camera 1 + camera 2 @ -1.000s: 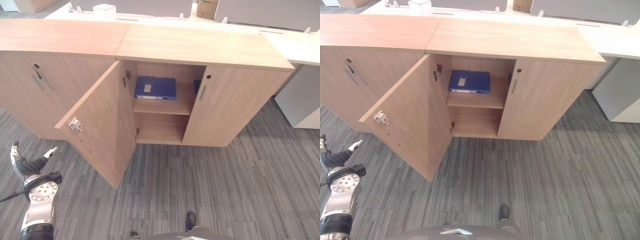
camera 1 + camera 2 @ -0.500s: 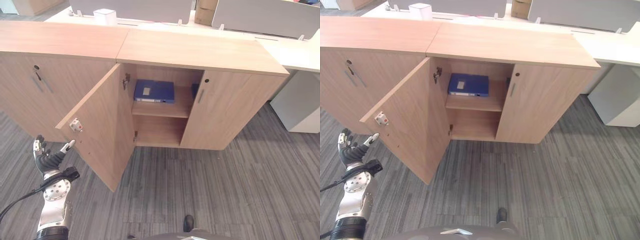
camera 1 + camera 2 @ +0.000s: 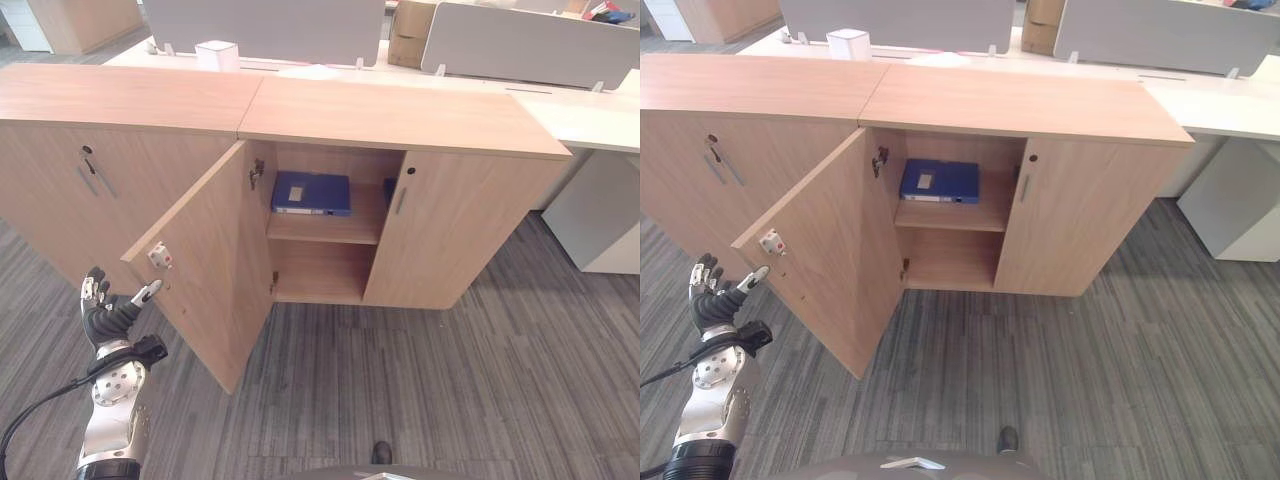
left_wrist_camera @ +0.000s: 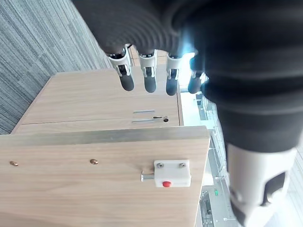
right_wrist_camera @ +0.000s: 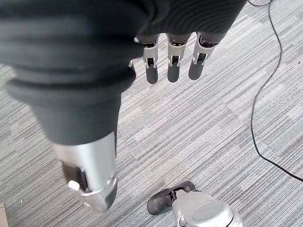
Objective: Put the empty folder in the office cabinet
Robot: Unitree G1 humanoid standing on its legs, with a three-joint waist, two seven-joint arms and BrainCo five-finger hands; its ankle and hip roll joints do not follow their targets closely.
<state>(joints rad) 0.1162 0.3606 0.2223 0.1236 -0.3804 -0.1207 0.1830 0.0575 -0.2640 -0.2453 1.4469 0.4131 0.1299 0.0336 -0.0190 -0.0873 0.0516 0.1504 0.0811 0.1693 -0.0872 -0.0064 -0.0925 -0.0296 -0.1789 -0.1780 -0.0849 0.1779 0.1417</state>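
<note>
A blue folder [image 3: 311, 192] lies flat on the upper shelf of the wooden office cabinet [image 3: 400, 110]. The cabinet's left door [image 3: 205, 270] stands wide open, with a white latch [image 3: 160, 256] near its free edge. My left hand [image 3: 105, 315] is raised at the lower left, just short of that edge, fingers straight and holding nothing. The left wrist view shows its fingers [image 4: 150, 80] above the latch [image 4: 173, 173], apart from the door. My right hand [image 5: 171, 61] hangs over the carpet with relaxed fingers and nothing in it.
The cabinet's right door [image 3: 460, 230] is closed, and a dark blue item [image 3: 390, 186] peeks out behind it. A second cabinet [image 3: 70, 170] with closed doors adjoins on the left. A white box [image 3: 216, 54] and white desks [image 3: 600, 110] stand behind.
The camera has shifted, so the whole scene sits lower. My left hand has risen and come closer to the open door's edge. The folder has stayed on the shelf.
</note>
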